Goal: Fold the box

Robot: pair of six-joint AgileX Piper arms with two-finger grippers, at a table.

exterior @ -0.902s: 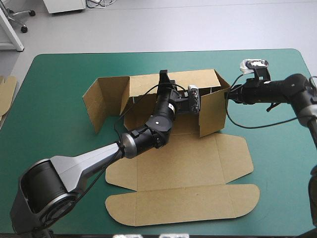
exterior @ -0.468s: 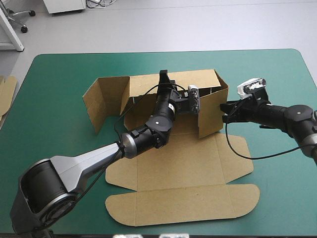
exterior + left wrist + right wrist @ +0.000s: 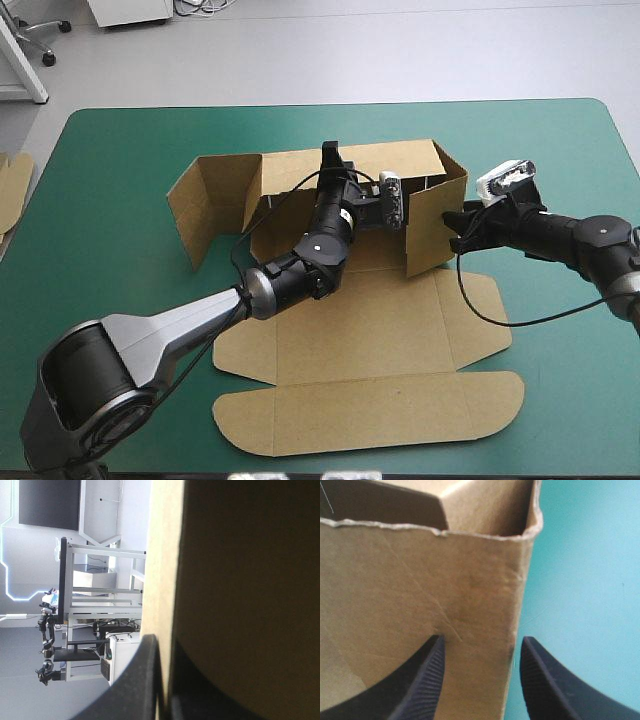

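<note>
Wall-raising step. Brown box [image 3: 370,330] at middle of table [image 3: 120,160], far walls up, lid flat. Our left gripper [image 3: 162,647] pinches far wall; right gripper [image 3: 480,650], fingers apart, straddles right wall's corner. Next, we judge: push wall inward.

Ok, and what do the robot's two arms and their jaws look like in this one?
The left arm starts as a thick black joint, then a silver-grey segment, then narrows into black rounded links with white dots at the joints. The right arm shows mostly black links, also with a white dot. The jaws of the left gripper and right gripper are broad black curved fins, the right's finely ribbed.
</note>
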